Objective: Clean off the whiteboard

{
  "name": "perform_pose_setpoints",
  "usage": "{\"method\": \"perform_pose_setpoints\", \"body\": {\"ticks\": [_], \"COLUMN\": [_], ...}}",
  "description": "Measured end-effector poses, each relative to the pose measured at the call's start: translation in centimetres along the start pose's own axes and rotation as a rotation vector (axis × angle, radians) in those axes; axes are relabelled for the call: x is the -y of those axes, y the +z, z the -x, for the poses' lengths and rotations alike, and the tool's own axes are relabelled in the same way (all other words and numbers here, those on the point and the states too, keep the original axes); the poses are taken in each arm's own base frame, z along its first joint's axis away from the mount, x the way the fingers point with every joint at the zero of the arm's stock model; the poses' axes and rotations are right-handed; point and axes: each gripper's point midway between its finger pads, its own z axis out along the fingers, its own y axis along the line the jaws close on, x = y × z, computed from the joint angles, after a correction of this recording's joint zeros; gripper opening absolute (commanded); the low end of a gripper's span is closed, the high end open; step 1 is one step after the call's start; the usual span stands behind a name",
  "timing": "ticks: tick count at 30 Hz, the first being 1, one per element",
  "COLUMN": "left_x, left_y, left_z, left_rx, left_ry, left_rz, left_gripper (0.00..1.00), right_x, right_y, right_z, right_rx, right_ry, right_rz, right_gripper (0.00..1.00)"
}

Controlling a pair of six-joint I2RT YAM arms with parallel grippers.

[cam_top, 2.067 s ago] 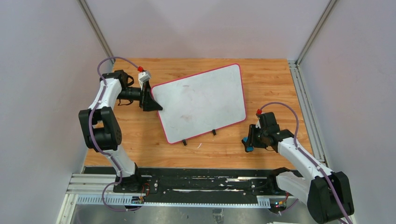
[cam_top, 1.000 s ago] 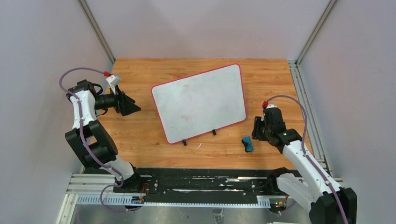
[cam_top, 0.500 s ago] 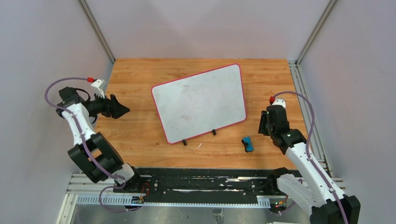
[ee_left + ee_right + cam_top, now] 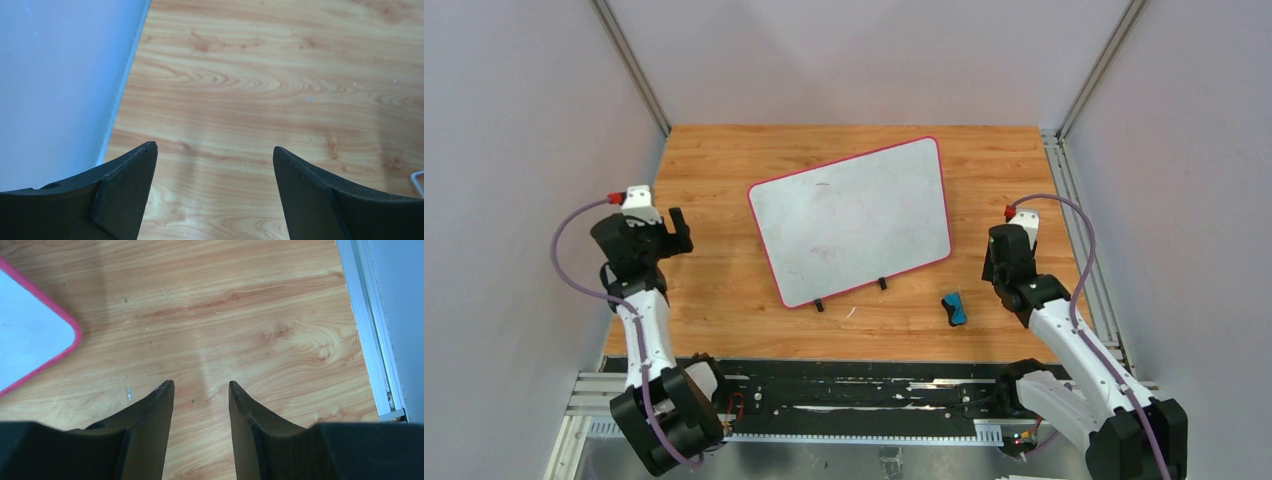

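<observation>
1. the whiteboard lies flat and askew in the middle of the table. it looks nearly clean, with only faint smears and one tiny dark mark.
2. the eraser lies on the table near the board's right corner, unheld, so wiping seems about done.
3. the left gripper is spread wide and empty.
4. the right gripper is partly open and empty.
5. no containers are in view.

Wood-grain table, pale walls on three sides.
Aluminium rail along right edge, black plate at near edge; even, soft light.
</observation>
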Motion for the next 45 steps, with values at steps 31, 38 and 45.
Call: {"method": "perform_pose_setpoints", "body": {"ticks": [31, 38, 45], "left_x": [12.0, 13.0, 12.6], "left_y": [5.6, 5.8, 5.8], "left_z": [-8.4, -10.0, -8.6], "left_rx": [0.158, 0.185, 0.230], "left_ry": [0.043, 0.104, 0.090], "left_rz": [-0.004, -0.001, 0.030], "left_gripper": [0.81, 0.90, 0.98], "right_x": [0.5, 0.8, 1.5], "right_y": [1.8, 1.8, 2.4], "right_z": [-0.5, -0.8, 0.1], "right_rx": [0.095, 0.146, 0.254], "right_ry": [0.053, 0.042, -0.024], "right_rz": [-0.052, -0.041, -0.071], "right_gripper": [0.43, 0.44, 0.47]}}
